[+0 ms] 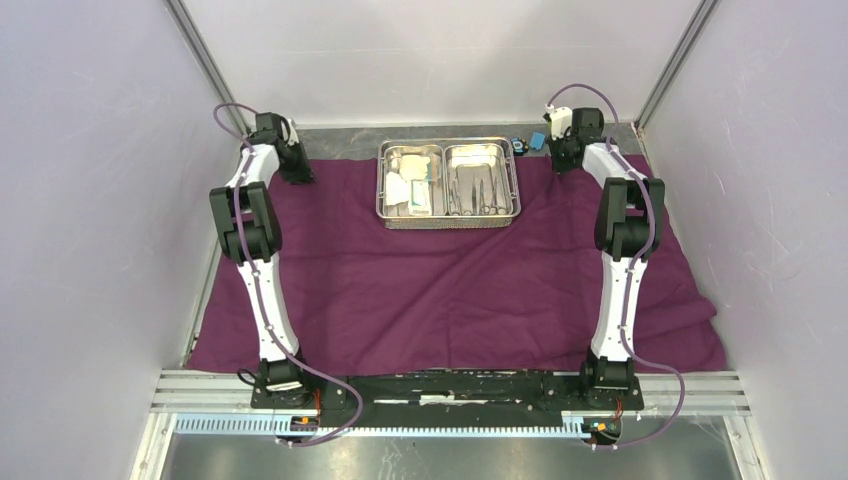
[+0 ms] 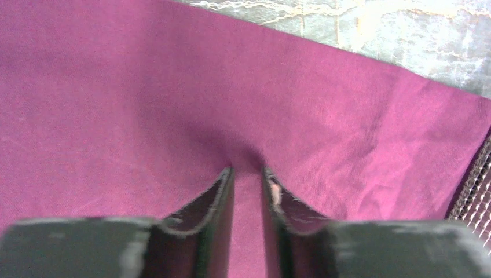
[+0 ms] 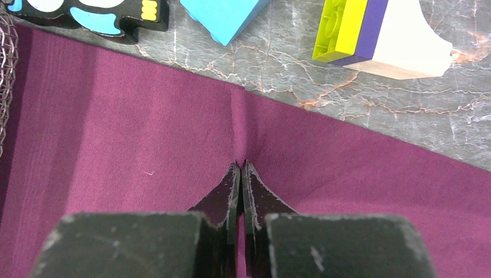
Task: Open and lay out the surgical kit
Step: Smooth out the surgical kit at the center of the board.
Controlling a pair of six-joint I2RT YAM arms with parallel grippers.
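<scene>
One cloth (image 1: 450, 290), one tray (image 1: 382, 185)

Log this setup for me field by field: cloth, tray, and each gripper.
cloth: plum cloth spread open, wrinkled toward the right
tray: steel tray on its far middle; white packets in left compartment, instruments in right
left gripper: tips on far-left cloth, narrow gap, grip unclear
right gripper: shut on a cloth crease by the far edge
</scene>
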